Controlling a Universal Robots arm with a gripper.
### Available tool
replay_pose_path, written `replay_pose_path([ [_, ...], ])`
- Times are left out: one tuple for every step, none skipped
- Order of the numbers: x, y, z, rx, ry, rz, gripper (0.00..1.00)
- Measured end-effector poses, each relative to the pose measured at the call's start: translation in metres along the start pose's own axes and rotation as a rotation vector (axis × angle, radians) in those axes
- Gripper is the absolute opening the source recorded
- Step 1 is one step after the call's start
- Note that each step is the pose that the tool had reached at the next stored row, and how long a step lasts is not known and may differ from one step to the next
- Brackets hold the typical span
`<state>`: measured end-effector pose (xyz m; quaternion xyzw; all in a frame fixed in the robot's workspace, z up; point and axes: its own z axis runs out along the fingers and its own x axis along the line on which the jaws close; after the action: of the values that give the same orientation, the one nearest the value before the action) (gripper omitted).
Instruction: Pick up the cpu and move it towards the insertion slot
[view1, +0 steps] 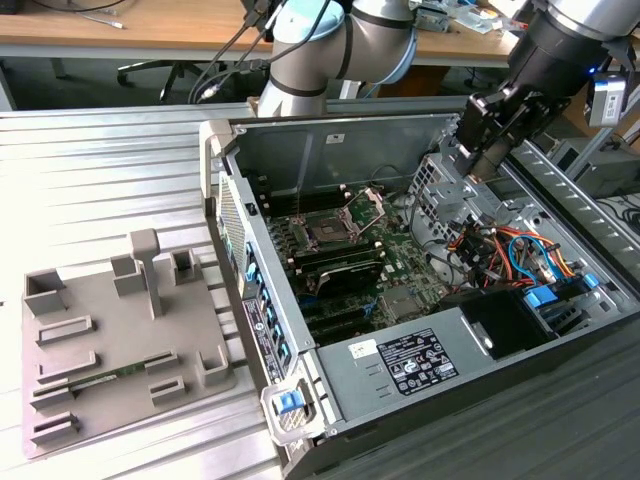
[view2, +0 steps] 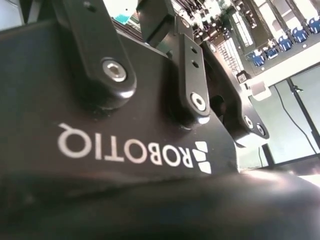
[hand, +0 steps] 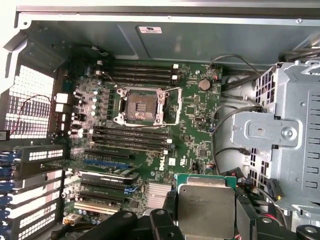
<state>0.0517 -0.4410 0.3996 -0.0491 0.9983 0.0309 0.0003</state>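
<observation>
Already picked: black hand (hand: 206, 220) is clamped on the flat square silvery-topped cpu (hand: 206, 204), held above the open case, well apart from the metal-framed square insertion slot (hand: 140, 106), transfer remaining.

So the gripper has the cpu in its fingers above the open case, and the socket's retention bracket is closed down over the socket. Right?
Not quite. The retention bracket is swung open beside the insertion slot, leaving its dark centre uncovered; the first wrist view shows this. The rest holds: the gripper holds the cpu above the open computer case.
</observation>
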Motion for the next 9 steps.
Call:
replay_pose_path([
  [0.0019,0.0002,0.0,-0.0001,0.0,0.0,0.55],
  [0.0029,0.0003,0.0,0.0,0.0,0.0,0.55],
  [0.0041,0.0004,0.0,-0.0001,0.0,0.0,0.55],
  [0.005,0.0005,0.0,-0.0001,0.0,0.0,0.55],
  [0.0057,0.0006,0.0,-0.0001,0.0,0.0,0.55],
  [0.0072,0.0007,0.0001,-0.0001,0.0,0.0,0.55],
  [0.0097,0.001,0.0001,0.0,0.0,0.0,0.55],
  [0.0125,0.0012,0.0001,-0.0001,0.0,0.0,0.55],
  [0.0144,0.0014,0.0001,0.0,0.0,0.0,0.55],
])
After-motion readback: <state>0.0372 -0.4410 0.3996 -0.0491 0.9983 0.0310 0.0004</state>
